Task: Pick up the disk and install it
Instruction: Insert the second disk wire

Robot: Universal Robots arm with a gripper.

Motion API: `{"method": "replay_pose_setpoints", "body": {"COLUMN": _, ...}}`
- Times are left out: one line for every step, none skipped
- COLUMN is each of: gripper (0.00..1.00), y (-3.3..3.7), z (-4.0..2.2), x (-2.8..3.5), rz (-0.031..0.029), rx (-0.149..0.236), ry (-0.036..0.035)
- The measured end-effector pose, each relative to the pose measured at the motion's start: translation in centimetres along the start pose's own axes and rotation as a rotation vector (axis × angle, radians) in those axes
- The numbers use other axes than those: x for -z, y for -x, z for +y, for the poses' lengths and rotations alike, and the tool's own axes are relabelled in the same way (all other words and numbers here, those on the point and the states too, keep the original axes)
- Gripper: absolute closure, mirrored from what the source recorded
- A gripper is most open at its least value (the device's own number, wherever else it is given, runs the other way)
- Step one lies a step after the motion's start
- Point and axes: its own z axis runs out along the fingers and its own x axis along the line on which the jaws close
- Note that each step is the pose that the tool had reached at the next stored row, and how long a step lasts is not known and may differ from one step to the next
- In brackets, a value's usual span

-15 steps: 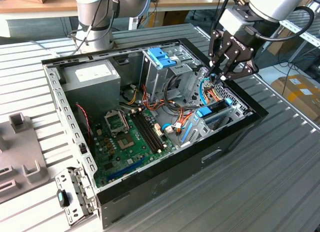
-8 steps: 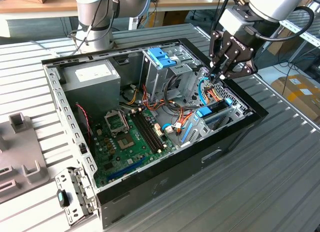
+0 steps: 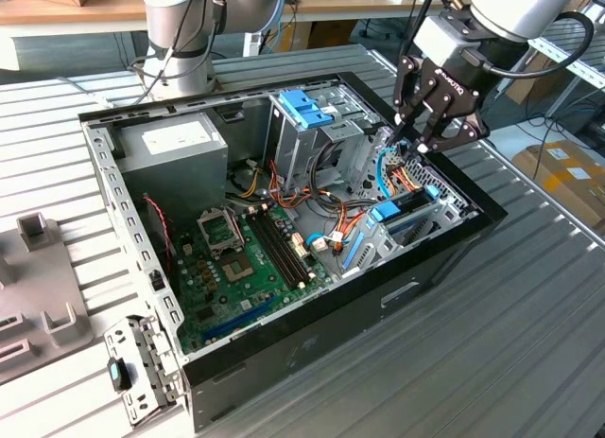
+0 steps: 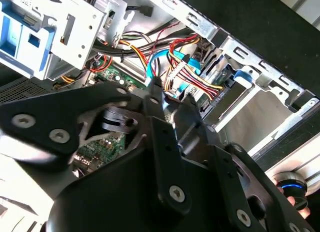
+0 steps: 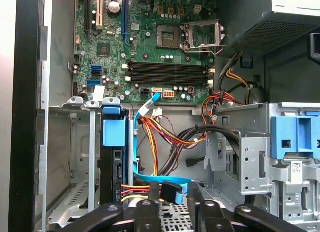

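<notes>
Black hand (image 3: 427, 135) above open computer case (image 3: 444, 244), fingers partly open and empty, disk (image 5: 113, 164) seated in drive bay.

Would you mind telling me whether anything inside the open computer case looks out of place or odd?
Nothing looks damaged. The black computer case lies on its side with its panel off, and loose red, yellow and orange cables sprawl between the drive bays. The disk with blue rails sits upright in its bay, below the black gripper.
</notes>
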Motion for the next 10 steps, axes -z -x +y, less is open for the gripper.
{"method": "replay_pose_setpoints", "body": {"gripper": 0.6, "y": 0.0, "z": 0.0, "x": 0.0, "rz": 0.0, "rx": 0.0, "ry": 0.0}}
{"method": "replay_pose_setpoints", "body": {"gripper": 0.6, "y": 0.0, "z": 0.01, "x": 0.0, "rz": 0.0, "rx": 0.0, "ry": 0.0}}
{"method": "replay_pose_setpoints", "body": {"gripper": 0.6, "y": 0.01, "z": 0.02, "x": 0.07, "rz": 0.0001, "rx": 0.0, "ry": 0.0}}
{"method": "replay_pose_setpoints", "body": {"gripper": 0.6, "y": 0.02, "z": 0.02, "x": 0.17, "rz": 0.0001, "rx": 0.0, "ry": 0.0}}
{"method": "replay_pose_setpoints", "body": {"gripper": 0.6, "y": 0.03, "z": 0.02, "x": 0.25, "rz": 0.0, "rx": 0.0, "ry": 0.0}}
{"method": "replay_pose_setpoints", "body": {"gripper": 0.6, "y": 0.05, "z": 0.03, "x": 0.37, "rz": 0.0001, "rx": 0.0, "ry": 0.0}}
{"method": "replay_pose_setpoints", "body": {"gripper": 0.6, "y": 0.06, "z": 0.04, "x": 0.47, "rz": 0.0, "rx": 0.0, "ry": 0.0}}
{"method": "replay_pose_setpoints", "body": {"gripper": 0.6, "y": 0.07, "z": 0.04, "x": 0.57, "rz": 0.0, "rx": 0.0, "ry": 0.0}}
{"method": "replay_pose_setpoints", "body": {"gripper": 0.6, "y": 0.08, "z": 0.05, "x": 0.66, "rz": -0.0001, "rx": 0.0, "ry": 0.0}}
{"method": "replay_pose_setpoints", "body": {"gripper": 0.6, "y": 0.08, "z": 0.05, "x": 0.71, "rz": -0.0002, "rx": 0.0, "ry": 0.0}}
